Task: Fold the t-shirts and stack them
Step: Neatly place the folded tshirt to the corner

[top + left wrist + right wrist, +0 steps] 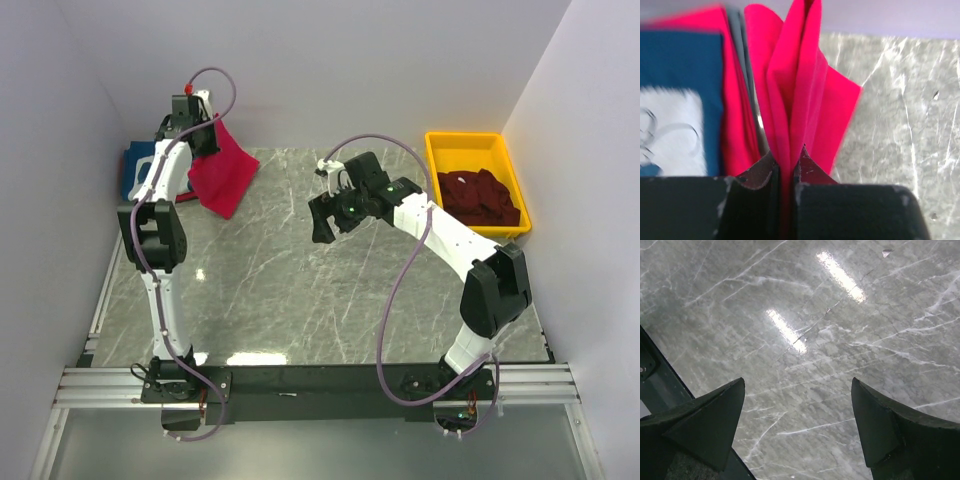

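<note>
Stacking step, seemingly: left claw pinches red shirt far left; next, lower it onto blue shirt. Right claw spread.

Grey marble-look worktop is filling mid-frame. Plain white walls are closing in top and sides. Light streaks are glaring off it. Aluminium rail is running along the bottom.

Two red t-shirts, one navy t-shirt, one maroon heap, one bin.

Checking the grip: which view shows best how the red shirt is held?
Left wrist view: the red shirt is pinched between the left gripper's fingers. The top view shows it small and hanging; the right wrist view misses it.
</note>
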Action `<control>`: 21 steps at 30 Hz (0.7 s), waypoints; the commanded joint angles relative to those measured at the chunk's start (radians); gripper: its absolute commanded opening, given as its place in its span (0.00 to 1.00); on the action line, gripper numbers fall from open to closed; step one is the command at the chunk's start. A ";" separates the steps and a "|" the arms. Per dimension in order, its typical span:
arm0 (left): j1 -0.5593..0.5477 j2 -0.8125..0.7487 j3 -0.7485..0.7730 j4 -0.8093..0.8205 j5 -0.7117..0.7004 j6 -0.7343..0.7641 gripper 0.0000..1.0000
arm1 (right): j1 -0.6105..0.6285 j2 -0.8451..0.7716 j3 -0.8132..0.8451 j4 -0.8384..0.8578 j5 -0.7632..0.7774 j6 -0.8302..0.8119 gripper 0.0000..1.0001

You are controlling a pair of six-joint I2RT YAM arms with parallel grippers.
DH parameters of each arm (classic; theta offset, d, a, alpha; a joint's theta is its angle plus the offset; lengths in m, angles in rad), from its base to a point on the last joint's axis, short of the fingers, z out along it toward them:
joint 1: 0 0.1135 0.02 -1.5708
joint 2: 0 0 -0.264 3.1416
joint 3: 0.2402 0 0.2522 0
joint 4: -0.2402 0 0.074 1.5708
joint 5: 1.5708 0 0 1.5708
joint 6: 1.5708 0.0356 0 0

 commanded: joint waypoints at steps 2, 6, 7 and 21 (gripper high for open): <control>-0.019 0.008 0.142 -0.027 -0.025 0.134 0.00 | 0.003 -0.020 0.003 0.005 -0.005 -0.013 0.93; -0.018 -0.015 0.139 0.003 -0.054 0.183 0.00 | 0.003 -0.023 -0.007 0.011 -0.003 -0.013 0.94; -0.018 -0.022 0.144 0.005 -0.055 0.186 0.00 | 0.003 -0.023 -0.010 0.009 -0.003 -0.013 0.94; -0.015 -0.121 0.190 -0.012 0.017 0.152 0.00 | 0.003 -0.013 -0.005 0.006 0.006 -0.008 0.95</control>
